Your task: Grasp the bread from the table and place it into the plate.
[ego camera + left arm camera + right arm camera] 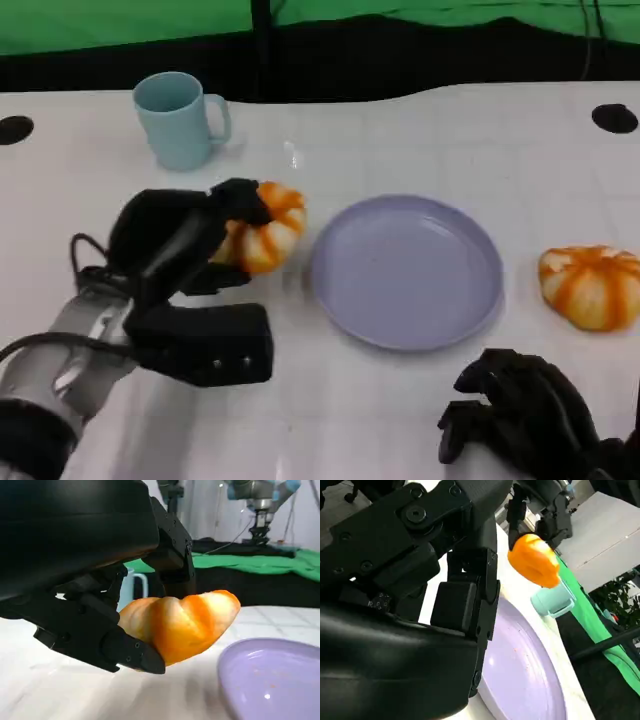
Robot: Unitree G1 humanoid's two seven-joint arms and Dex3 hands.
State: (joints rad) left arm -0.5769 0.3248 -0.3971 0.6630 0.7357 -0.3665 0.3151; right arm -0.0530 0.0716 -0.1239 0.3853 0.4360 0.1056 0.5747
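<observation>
Orange-white bread (268,228) was pinched in left hand (185,262), lifted just left of lilac plate (405,270). Step: carry. Next req'd: shift right over plate, release. Right hand (525,415) curled, holding nothing.

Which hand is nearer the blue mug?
Left. The left hand holds a bread just in front of the blue mug; the right hand rests far across the table.

left robot hand (190,262) gripping bread (262,228), right robot hand (520,412) curled
</observation>
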